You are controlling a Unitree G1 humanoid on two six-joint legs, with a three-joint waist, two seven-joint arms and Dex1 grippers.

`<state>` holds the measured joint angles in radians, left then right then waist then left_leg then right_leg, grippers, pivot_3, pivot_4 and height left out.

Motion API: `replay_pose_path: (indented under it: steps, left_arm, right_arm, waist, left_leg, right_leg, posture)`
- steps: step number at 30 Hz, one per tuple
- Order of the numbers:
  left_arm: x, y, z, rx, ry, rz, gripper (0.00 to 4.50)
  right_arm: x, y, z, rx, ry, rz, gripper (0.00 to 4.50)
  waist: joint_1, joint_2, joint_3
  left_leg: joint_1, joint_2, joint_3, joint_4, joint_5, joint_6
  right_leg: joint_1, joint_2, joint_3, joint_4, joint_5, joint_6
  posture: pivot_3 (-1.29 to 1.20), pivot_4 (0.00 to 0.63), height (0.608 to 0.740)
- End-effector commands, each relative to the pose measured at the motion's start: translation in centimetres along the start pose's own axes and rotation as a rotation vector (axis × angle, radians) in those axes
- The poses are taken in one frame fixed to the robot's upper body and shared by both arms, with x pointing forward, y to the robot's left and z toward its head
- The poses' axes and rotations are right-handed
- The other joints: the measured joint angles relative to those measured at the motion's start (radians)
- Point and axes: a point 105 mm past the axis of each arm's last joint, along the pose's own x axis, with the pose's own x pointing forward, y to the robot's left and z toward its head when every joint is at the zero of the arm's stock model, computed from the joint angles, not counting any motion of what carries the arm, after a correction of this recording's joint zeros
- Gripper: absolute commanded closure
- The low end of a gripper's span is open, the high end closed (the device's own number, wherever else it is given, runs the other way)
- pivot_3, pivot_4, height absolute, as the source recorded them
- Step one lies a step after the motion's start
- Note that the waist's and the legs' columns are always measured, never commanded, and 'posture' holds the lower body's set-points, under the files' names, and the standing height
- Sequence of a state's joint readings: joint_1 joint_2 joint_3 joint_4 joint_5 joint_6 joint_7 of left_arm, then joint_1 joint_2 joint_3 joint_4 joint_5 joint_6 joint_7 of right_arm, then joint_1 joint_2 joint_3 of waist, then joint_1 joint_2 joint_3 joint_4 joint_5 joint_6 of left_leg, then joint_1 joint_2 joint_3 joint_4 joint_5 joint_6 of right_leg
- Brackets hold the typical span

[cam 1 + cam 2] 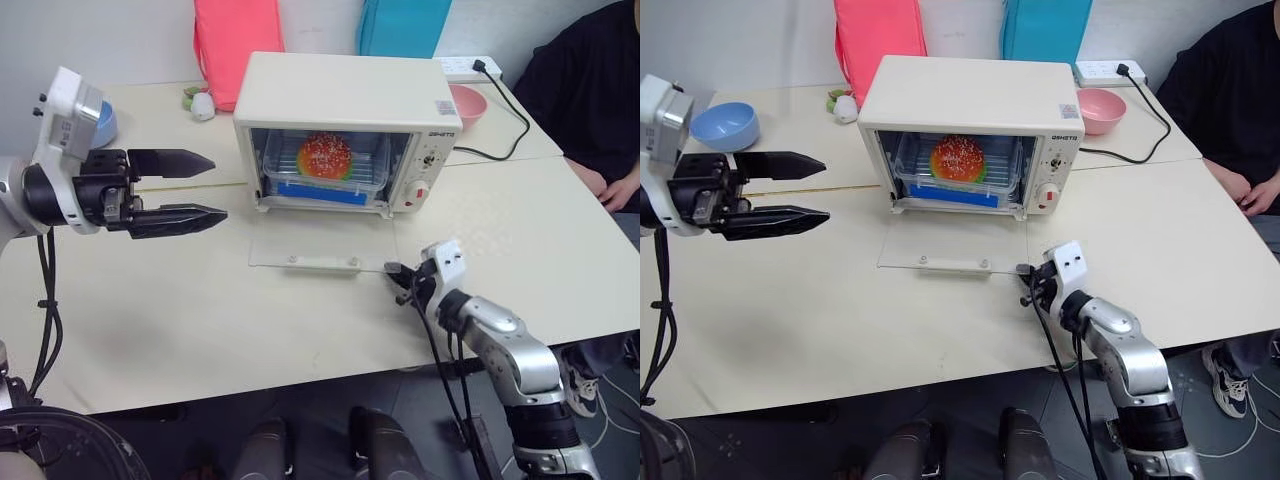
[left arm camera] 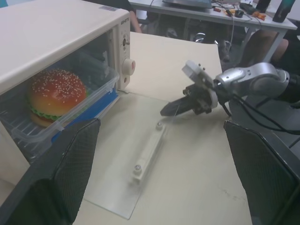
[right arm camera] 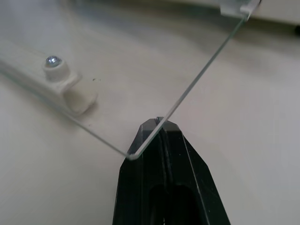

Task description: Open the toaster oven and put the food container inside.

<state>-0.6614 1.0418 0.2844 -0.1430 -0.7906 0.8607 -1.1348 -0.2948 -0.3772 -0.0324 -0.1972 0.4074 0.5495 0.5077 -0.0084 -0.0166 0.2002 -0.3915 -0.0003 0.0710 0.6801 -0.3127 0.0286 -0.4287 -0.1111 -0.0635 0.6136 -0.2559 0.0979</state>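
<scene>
Left eye view, oven: you are seeing the toaster oven (image 1: 345, 100) standing with its glass door (image 1: 318, 243) lying flat on the table (image 1: 150, 300).
Food container (image 1: 325, 165): sitting inside on the rack.
Left gripper (image 1: 205, 186): hanging with its 2 fingers spread, holding nothing.
Right gripper (image 1: 392, 269): fingers pressing together, touching the door's corner.

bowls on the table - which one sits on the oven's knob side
The pink bowl, beside the toaster oven's dial end; the blue bowl sits past its other side.

My right gripper (image 3: 161, 129), fingers pressed together at lower centre, sits beneath the glass door's (image 3: 140, 70) corner; its handle (image 3: 51, 79) lies upper left.
</scene>
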Motion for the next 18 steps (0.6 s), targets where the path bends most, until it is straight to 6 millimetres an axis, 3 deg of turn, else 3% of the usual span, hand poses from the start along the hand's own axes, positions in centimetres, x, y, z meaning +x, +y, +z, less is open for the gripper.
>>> replay_pose_path:
  steps: [1,5,10,13,18]
  left_arm:
    - [-1.0,0.3,0.8,0.050,-0.022,0.049,0.02]
    - [-1.2,0.8,0.5,0.051,-0.028,0.072,0.02]
    - [-1.6,1.2,0.3,0.054,-0.036,0.098,0.02]
    - [-2.1,1.4,0.3,0.052,-0.036,0.114,0.00]
    - [-2.7,1.3,0.4,0.063,-0.024,0.122,0.00]
  right_arm:
    - [-0.7,0.5,6.6,-0.050,-0.189,0.059,4.50]
    - [-1.3,-0.3,11.2,-0.082,-0.259,0.070,4.50]
    - [-3.3,-0.9,12.4,-0.187,-0.163,0.140,4.50]
    - [-6.3,-1.6,12.5,-0.214,-0.060,0.230,3.88]
    - [-9.3,-3.3,14.2,-0.262,0.009,0.232,2.25]
  waist:
    - [0.000,0.000,0.000]
    - [0.002,0.000,0.000]
    - [0.010,0.000,0.000]
    - [0.010,0.000,0.000]
    - [0.004,0.000,0.000]
  left_leg:
    - [0.000,0.000,0.000,0.000,0.000,0.000]
    - [0.000,0.001,0.000,0.000,0.000,0.000]
    - [-0.002,0.000,-0.002,0.000,-0.001,0.001]
    - [-0.004,-0.002,-0.002,0.000,-0.002,0.004]
    - [-0.003,-0.003,0.002,0.001,-0.004,0.007]
  right_leg:
    - [0.000,0.000,0.000,0.000,0.000,0.000]
    - [0.000,-0.001,0.000,0.000,0.000,0.000]
    - [0.000,-0.002,0.000,-0.001,0.000,0.000]
    - [0.000,-0.002,-0.001,-0.002,0.000,0.000]
    - [0.000,-0.002,-0.003,-0.004,0.001,0.002]
  posture:
    - [0.00,0.150,0.740]
    - [0.00,0.150,0.740]
    - [0.00,0.150,0.740]
    - [0.00,0.150,0.740]
    - [0.00,0.150,0.740]
